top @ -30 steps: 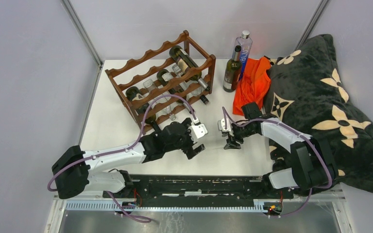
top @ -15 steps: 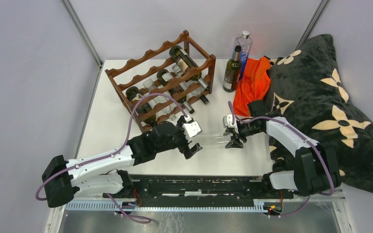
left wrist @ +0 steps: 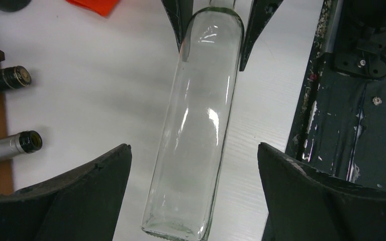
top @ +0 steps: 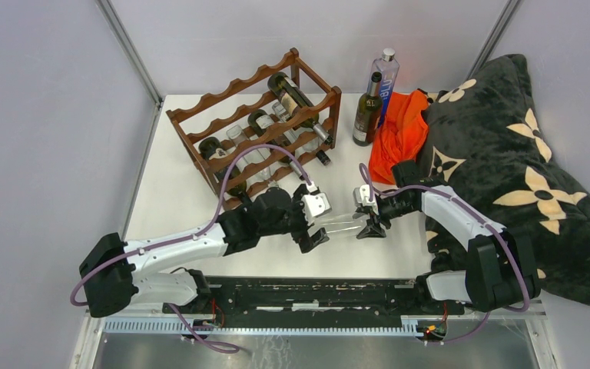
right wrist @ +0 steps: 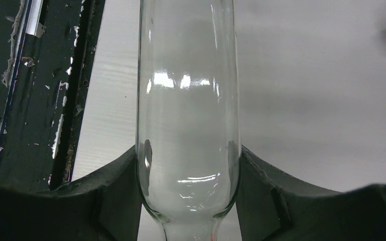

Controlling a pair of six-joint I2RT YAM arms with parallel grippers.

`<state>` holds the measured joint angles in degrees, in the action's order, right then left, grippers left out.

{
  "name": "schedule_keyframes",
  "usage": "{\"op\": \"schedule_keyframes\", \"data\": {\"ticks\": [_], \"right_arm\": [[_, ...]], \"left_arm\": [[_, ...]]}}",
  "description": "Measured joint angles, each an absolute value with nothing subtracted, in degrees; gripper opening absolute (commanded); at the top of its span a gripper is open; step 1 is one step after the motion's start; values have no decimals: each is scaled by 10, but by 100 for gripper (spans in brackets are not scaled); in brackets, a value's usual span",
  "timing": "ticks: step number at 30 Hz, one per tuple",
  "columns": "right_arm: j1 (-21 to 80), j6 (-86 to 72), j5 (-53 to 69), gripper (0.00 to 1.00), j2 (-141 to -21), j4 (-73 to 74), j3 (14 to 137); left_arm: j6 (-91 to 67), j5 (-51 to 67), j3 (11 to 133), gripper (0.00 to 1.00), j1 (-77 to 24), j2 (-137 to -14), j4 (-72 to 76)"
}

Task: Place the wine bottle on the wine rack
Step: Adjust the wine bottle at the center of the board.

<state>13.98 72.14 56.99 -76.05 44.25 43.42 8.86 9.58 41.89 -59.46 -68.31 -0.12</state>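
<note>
A clear, empty wine bottle point(top: 342, 224) hangs level just above the table, neck pointing right. My right gripper point(top: 369, 215) is shut on the wine bottle's shoulder point(right wrist: 188, 100), with both pads pressed on the glass. My left gripper point(top: 319, 223) is open wide, and its fingers straddle the base end of the bottle point(left wrist: 198, 125) with a gap on each side. The reddish-brown wine rack point(top: 232, 87) stands at the back left with several bottles lying in it.
A dark wine bottle point(top: 367, 111) and a clear water bottle point(top: 385, 77) stand upright right of the rack. An orange cloth point(top: 399, 134) and a black flowered blanket point(top: 507, 154) fill the right side. Bottle necks point(left wrist: 10, 145) stick out of the rack toward my left gripper.
My left gripper drew back to the left, then came right, so its open fingers now flank the bottle's base. My right gripper shifted slightly right early on, then held still.
</note>
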Motion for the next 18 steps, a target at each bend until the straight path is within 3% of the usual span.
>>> {"op": "schedule_keyframes", "data": {"ticks": [18], "right_arm": [[140,723,578,0,-761,443,434]], "left_arm": [[40,156,411,97,-538,-690,51]]}}
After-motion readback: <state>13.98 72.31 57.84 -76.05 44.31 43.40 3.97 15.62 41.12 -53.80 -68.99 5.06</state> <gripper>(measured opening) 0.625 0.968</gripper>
